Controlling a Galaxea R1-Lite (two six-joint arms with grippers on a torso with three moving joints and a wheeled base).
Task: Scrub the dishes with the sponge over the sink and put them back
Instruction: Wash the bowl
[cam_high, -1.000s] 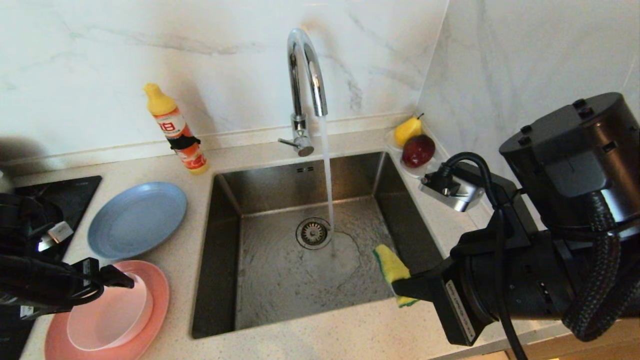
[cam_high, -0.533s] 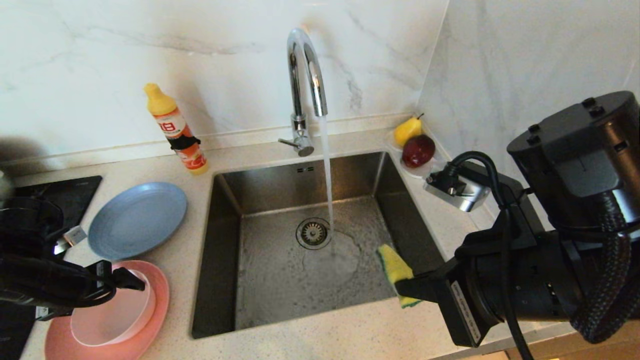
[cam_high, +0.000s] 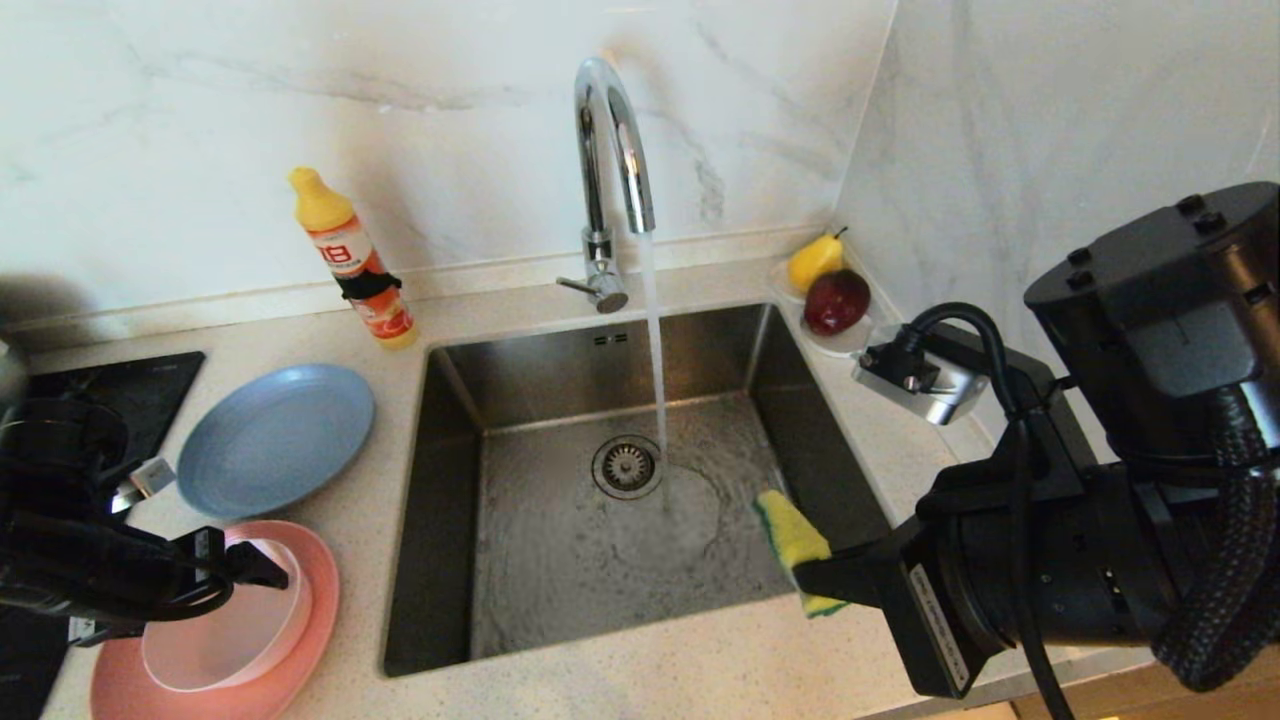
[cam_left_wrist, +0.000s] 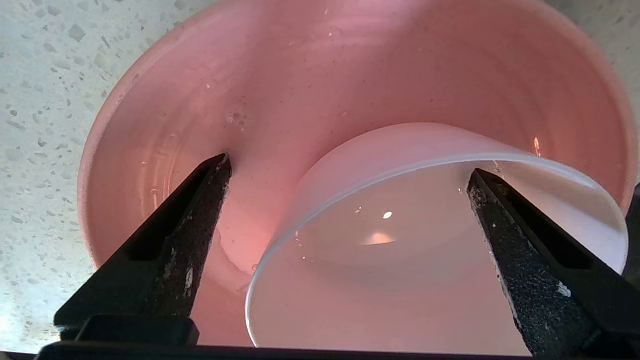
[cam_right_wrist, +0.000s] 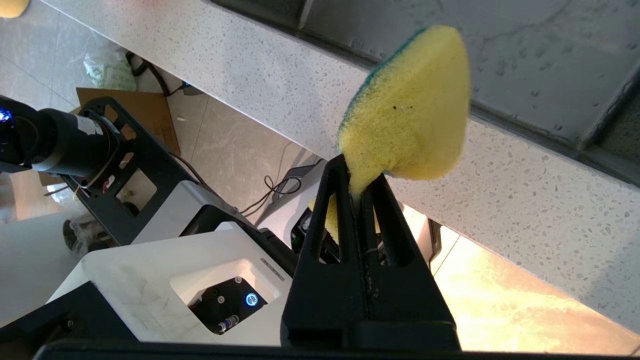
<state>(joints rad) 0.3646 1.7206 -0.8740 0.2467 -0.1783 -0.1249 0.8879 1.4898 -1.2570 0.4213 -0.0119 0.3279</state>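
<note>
Two arms divide the work: the right gripper (cam_high: 815, 580) pinches the sponge (cam_high: 792, 540) over the sink (cam_high: 800, 420), ready for scrubbing, while the left gripper (cam_left_wrist: 350, 170), jaws wide, straddles the pale bowl's (cam_high: 225, 635) rim on the salmon plate (cam_high: 300, 680).

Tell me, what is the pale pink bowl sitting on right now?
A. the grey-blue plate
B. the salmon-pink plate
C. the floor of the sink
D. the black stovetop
B: the head view shows the pale pink bowl resting on the salmon-pink plate at the counter's near left, with the left tool open over its rim; the grey-blue plate lies bare behind it.
</note>
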